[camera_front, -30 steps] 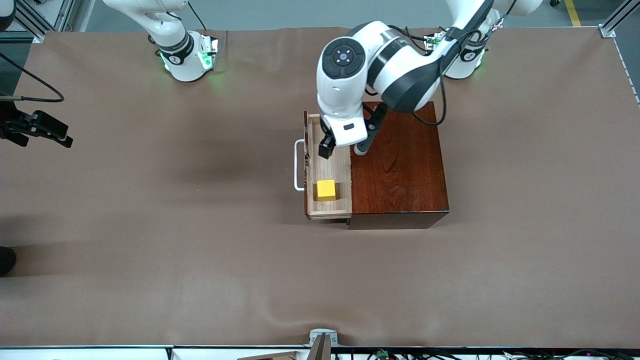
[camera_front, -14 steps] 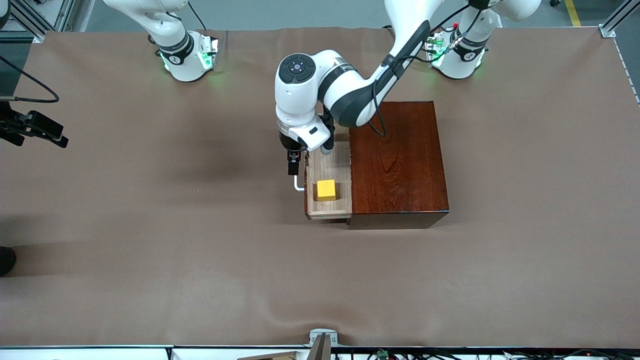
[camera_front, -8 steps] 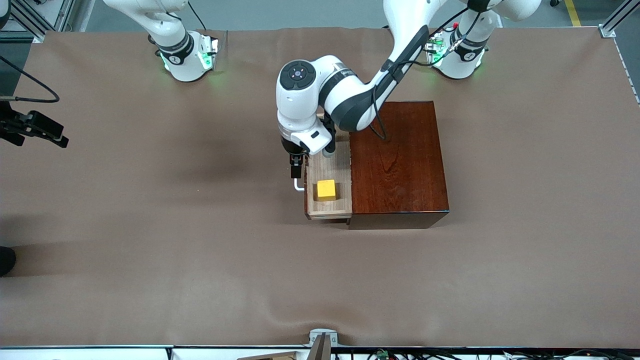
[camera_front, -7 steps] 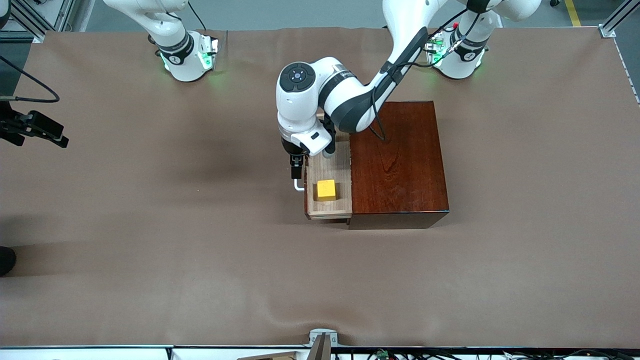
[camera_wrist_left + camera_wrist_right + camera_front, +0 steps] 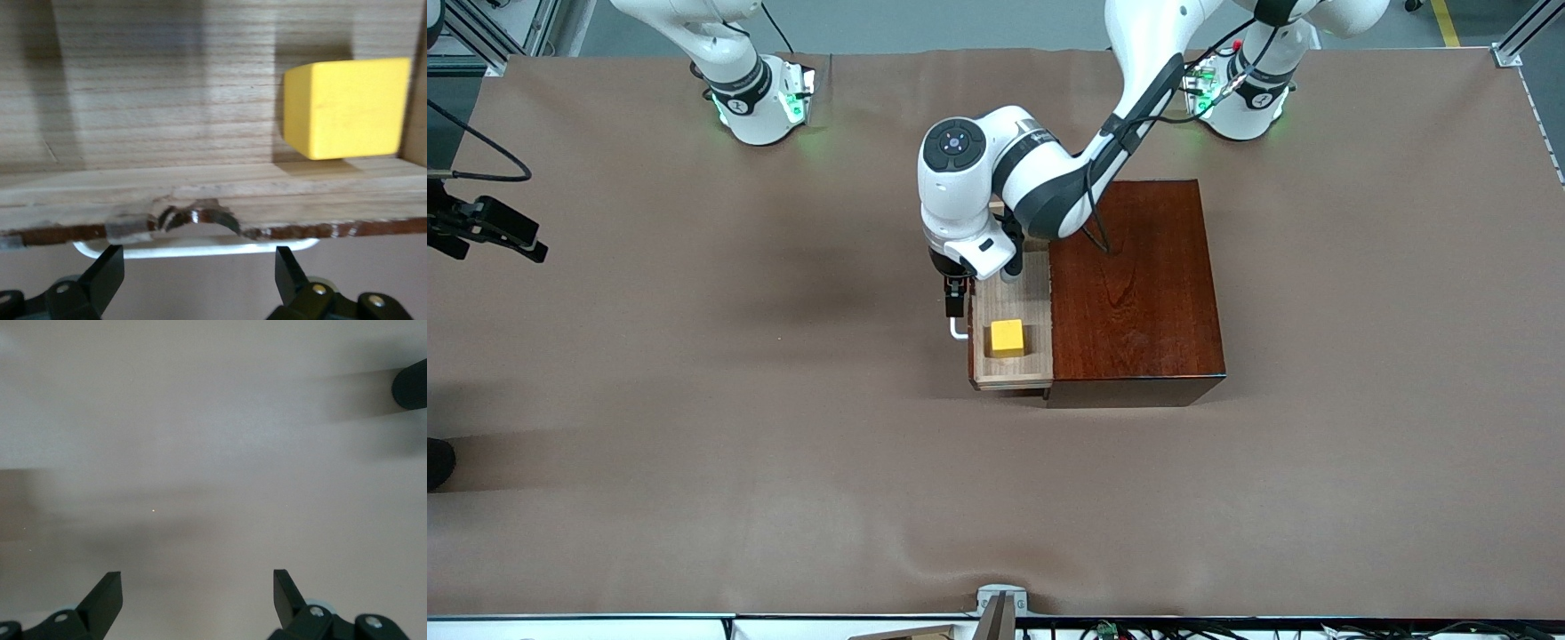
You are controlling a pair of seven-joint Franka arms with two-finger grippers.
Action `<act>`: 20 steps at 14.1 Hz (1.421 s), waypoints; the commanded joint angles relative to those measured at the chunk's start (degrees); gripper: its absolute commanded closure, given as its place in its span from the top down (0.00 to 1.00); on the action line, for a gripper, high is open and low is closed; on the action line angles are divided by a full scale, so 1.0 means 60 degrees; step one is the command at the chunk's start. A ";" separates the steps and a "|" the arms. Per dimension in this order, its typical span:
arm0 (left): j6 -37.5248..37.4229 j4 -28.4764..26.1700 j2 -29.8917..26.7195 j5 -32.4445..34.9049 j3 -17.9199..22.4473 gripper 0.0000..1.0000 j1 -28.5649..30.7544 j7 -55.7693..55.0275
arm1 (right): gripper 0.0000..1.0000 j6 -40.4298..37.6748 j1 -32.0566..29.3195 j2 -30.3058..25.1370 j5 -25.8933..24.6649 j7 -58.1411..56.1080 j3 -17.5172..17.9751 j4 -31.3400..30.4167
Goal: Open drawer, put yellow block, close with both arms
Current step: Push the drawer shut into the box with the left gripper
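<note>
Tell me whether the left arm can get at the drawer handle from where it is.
Probably yes. The left gripper hangs open right at the white handle, both fingers on its outer side, nothing between them.

The drawer (image 5: 1011, 324) stands pulled out of a glossy dark mahogany box (image 5: 1134, 289) that sits near the middle of the table, somewhat toward the left arm's end. Its tray is pale light wood with a dark reddish-brown front, chipped at the top edge behind the handle, which is a white U-shaped bar (image 5: 193, 249). The yellow block (image 5: 1007, 338), a small bright cube with plain faces, rests flat on the tray floor (image 5: 167, 93), in the part nearer the front camera, close to the drawer front.
</note>
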 commanded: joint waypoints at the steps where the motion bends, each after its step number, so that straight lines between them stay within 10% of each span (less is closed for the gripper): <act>1: -0.0381 0.0257 0.0149 -0.0252 0.0016 1.00 0.0015 0.0340 | 1.00 -0.0013 -0.0123 -0.0174 0.0001 -0.0002 0.0115 -0.0042; 20: -0.3162 0.0228 -0.0246 0.0361 0.1217 1.00 0.0177 0.0208 | 1.00 0.0017 -0.0108 -0.0159 0.0001 -0.0002 0.0115 -0.0042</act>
